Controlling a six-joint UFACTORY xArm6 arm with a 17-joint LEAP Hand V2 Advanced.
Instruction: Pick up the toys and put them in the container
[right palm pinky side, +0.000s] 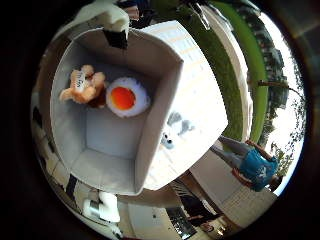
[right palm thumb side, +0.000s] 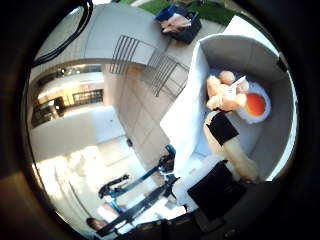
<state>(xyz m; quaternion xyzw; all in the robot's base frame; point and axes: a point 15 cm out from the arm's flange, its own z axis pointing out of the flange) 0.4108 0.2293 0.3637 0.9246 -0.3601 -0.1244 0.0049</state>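
A grey fabric container (right palm pinky side: 160, 110) fills the right little finger side palm view, close below the palm. Inside it lie a tan plush toy (right palm pinky side: 84, 86) and a white round plush with an orange centre (right palm pinky side: 126, 97), touching each other. A small white and grey plush toy (right palm pinky side: 176, 130) lies outside the container on the white tabletop, next to its wall. The right thumb side palm view shows the container (right palm thumb side: 190, 105) with the same two toys (right palm thumb side: 238, 95). My hand (right palm thumb side: 228, 145) is above the container, with a finger stretched out over its rim. No toy is in my fingers.
The white tabletop (right palm pinky side: 205, 85) carries the container. Grass (right palm pinky side: 235, 70) and pavement lie beyond the table. The right thumb side palm view shows a tiled floor (right palm thumb side: 140, 110), a metal railing (right palm thumb side: 135, 50) and black frame parts (right palm thumb side: 140, 185) below.
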